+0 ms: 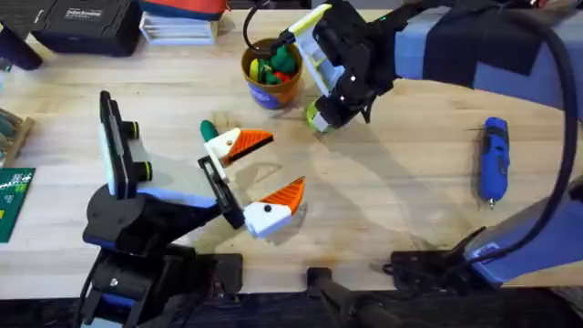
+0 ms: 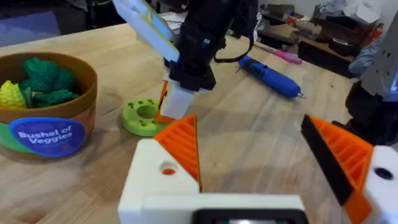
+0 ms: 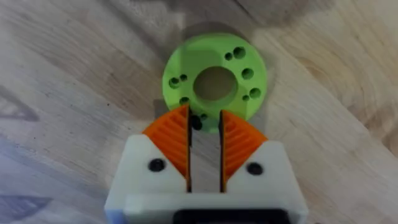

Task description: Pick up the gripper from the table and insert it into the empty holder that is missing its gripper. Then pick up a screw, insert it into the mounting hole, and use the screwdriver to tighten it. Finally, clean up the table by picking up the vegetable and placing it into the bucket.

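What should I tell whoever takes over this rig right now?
Left gripper: open, empty, resting over the table's middle.
Right gripper: fingers nearly closed at the edge of the lime-green disc, beside the bucket; whether it grips anything is unclear.
Bucket already holds toy vegetables.
Blue screwdriver lies untouched on the right.
Can't confirm the gripper insertion or screw step from these views; check those first, then do any remaining cleanup.

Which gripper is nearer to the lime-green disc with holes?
Right. The right gripper hangs directly over the lime-green disc, fingertips at its rim. The left gripper sits apart from it, open, nearer the table's middle.
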You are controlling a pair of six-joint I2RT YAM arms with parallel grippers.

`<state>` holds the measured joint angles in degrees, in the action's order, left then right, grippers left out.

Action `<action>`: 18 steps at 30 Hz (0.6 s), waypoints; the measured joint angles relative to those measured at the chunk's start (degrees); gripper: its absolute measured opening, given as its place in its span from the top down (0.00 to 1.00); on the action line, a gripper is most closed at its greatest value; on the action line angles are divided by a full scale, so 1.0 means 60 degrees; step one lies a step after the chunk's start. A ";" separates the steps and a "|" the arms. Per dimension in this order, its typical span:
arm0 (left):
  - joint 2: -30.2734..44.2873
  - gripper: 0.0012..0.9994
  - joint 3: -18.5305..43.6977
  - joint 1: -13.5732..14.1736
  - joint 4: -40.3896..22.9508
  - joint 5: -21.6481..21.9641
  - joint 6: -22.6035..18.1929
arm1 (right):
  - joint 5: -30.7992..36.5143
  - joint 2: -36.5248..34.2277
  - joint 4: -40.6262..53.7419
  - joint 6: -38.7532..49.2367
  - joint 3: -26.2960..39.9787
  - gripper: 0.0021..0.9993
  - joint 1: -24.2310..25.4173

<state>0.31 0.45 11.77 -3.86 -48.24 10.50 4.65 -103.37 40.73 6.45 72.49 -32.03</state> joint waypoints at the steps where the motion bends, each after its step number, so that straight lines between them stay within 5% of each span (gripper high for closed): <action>1: -0.0002 0.01 0.0003 0.0000 0.0003 0.0003 0.0000 | -0.0005 0.0000 0.0011 0.0000 0.0000 0.76 0.0000; 10: -0.0003 0.01 0.0003 0.0000 0.0000 -0.0001 0.0000 | -0.0143 0.0000 0.0291 0.0001 0.0036 0.77 0.0000; 14: -0.0003 0.01 0.0003 0.0000 0.0000 -0.0001 0.0000 | -0.0231 0.0000 0.0323 0.0001 0.0055 0.98 0.0000; 18: -0.0002 0.01 0.0003 0.0000 0.0000 -0.0001 0.0000 | -0.0294 0.0000 0.0331 0.0001 0.0055 0.99 0.0000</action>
<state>0.30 0.47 11.77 -3.86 -48.25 10.50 2.89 -103.37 42.72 6.46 72.82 -32.03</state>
